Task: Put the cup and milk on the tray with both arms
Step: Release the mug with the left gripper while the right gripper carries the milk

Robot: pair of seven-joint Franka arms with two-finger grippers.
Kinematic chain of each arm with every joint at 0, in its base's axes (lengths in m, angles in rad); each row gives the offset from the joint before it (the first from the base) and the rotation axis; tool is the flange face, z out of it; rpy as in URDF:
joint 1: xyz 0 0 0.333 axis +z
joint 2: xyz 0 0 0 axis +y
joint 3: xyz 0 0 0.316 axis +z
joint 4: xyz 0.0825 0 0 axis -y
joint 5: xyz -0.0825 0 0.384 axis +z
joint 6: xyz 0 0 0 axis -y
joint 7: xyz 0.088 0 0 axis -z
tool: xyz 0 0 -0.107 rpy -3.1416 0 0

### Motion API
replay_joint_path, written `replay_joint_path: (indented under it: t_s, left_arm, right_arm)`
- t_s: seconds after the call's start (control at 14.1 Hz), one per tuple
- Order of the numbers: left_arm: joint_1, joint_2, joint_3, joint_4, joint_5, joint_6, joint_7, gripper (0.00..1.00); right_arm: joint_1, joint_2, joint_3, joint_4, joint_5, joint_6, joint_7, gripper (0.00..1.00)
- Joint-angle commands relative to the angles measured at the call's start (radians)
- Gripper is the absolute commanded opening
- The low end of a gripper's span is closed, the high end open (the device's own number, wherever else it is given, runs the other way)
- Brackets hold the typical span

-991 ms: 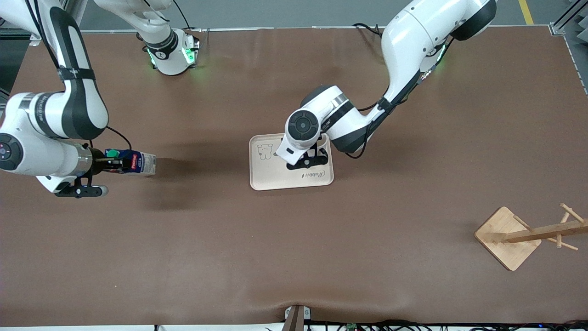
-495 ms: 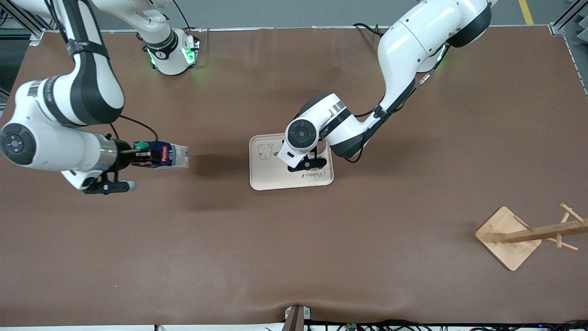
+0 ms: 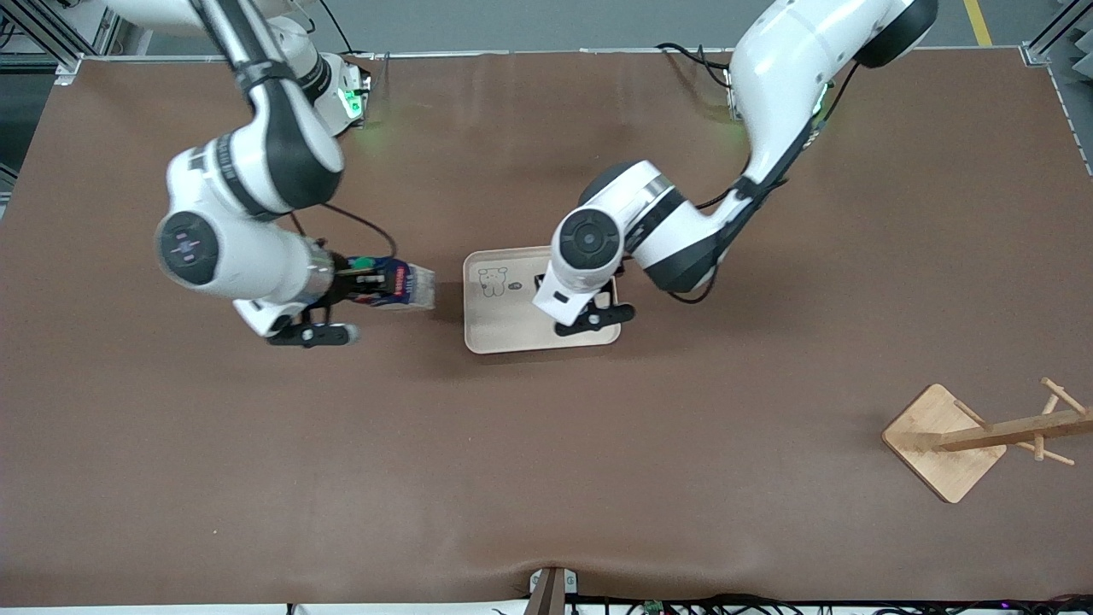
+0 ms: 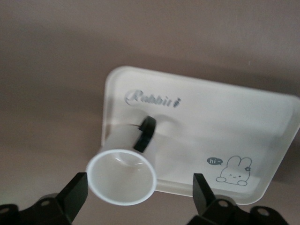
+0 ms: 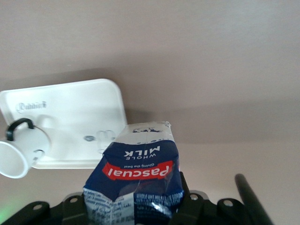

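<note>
The cup [image 4: 123,176] stands upright on the tray [image 4: 225,117] beside the "Rabbit" script, its black handle toward that script. My left gripper [image 4: 137,196] hangs over it, open, with one finger on each side of the rim and clear of it. In the front view the left wrist hides the cup. My right gripper [image 5: 136,208] is shut on the milk [image 5: 138,173], which it holds upright. The milk [image 3: 394,286] is over bare table just beside the tray [image 3: 499,329], toward the right arm's end. The right wrist view also shows the cup [image 5: 21,152] on the tray [image 5: 75,105].
A wooden rack [image 3: 943,440] with pegs stands on its square base near the left arm's end of the table, nearer to the front camera than the tray. The rabbit drawing [image 3: 493,280] marks the bare part of the tray.
My left gripper has opened, let go of the cup on the tray, and drawn back a little. My right arm has carried the milk across the table to just beside the tray.
</note>
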State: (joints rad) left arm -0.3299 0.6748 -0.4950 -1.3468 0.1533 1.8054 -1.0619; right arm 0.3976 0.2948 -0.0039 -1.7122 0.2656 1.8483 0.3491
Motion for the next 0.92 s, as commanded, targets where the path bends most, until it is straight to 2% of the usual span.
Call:
replay_joint_path:
  t_s: [0.0, 0.14, 0.42, 0.57, 0.85]
  left_arm:
    - [0.102, -0.17, 0.007, -0.034, 0.009, -0.118, 0.003, 1.0]
    - [0.194, -0.257, 0.009, -0.034, 0.014, -0.179, 0.029, 1.0]
    - [0.426, -0.386, 0.009, -0.035, 0.017, -0.297, 0.23, 1.0]
    - [0.521, -0.437, 0.009, -0.041, 0.015, -0.33, 0.34, 1.0]
    - [0.612, -0.48, 0.007, -0.046, 0.017, -0.36, 0.498, 1.0]
  right_arm:
    - [0.134, -0.014, -0.013, -0.009, 0.004, 0.081, 0.117, 0.0]
    - [0.188, -0.011, -0.013, 0.009, -0.029, 0.12, 0.16, 0.0]
    - [0.268, 0.01, -0.013, 0.009, -0.147, 0.138, 0.186, 0.0]
    - [0.268, 0.026, -0.013, 0.008, -0.155, 0.155, 0.199, 0.0]
    - [0.289, 0.09, -0.013, 0.009, -0.155, 0.219, 0.229, 0.0]
